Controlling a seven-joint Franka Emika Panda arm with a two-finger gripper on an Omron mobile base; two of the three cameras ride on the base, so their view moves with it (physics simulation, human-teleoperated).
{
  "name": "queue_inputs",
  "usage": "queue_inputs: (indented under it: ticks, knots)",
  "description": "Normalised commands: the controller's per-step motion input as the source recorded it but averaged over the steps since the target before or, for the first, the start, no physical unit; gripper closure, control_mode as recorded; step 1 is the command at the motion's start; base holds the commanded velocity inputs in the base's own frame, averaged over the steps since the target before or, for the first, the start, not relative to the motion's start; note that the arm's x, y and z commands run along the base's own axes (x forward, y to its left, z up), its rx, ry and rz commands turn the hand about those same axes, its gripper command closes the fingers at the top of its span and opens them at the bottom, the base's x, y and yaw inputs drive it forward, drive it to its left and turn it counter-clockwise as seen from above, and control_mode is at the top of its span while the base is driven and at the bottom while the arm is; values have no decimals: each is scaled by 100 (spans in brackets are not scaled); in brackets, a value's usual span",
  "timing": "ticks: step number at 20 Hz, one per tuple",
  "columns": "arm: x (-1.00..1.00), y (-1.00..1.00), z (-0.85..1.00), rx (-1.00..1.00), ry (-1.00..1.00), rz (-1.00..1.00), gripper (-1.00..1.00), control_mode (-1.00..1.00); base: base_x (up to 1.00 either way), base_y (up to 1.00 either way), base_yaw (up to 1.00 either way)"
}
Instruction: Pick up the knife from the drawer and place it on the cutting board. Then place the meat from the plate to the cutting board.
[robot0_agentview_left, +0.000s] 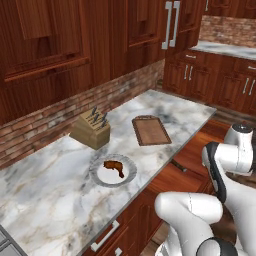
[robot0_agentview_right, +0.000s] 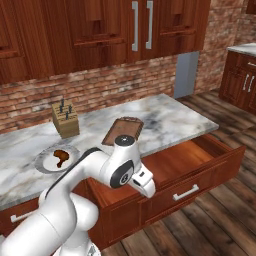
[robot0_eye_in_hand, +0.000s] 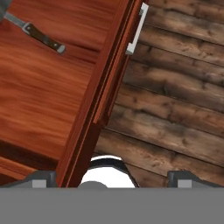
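The drawer (robot0_agentview_right: 192, 162) stands pulled out below the counter, its orange-brown floor (robot0_eye_in_hand: 43, 87) bare apart from the knife (robot0_eye_in_hand: 41, 37). The knife has a dark handle and lies at the upper left of the hand view, its blade running off the edge. My gripper (robot0_eye_in_hand: 113, 180) is open, with its fingertips (robot0_eye_in_hand: 41, 178) wide apart and nothing between them. It hovers over the drawer's front wall, well away from the knife. The cutting board (robot0_agentview_left: 151, 130) (robot0_agentview_right: 123, 131) lies on the counter with nothing on it. The meat (robot0_agentview_left: 114, 167) (robot0_agentview_right: 61, 156) rests on the plate (robot0_agentview_left: 100, 179) (robot0_agentview_right: 44, 165).
A tan knife block (robot0_agentview_left: 91, 128) (robot0_agentview_right: 65, 120) stands near the brick wall behind the plate. The drawer front carries a silver bar handle (robot0_eye_in_hand: 136, 28) (robot0_agentview_right: 186, 192). Dark wooden floor planks (robot0_eye_in_hand: 175, 109) lie beyond the drawer front. My white arm (robot0_agentview_right: 117, 167) reaches over the drawer's left part.
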Motion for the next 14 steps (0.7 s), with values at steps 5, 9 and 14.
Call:
queue_inputs:
  ticks: [5,9,14]
  knots:
    - [22,0,-23,0,1,0,-100,-100,0,0,0]
    - [17,-1,-41,0,0,0,-100,-100,0,0,0]
    - [15,-3,-40,1,0,0,-100,-100,0,0,0]
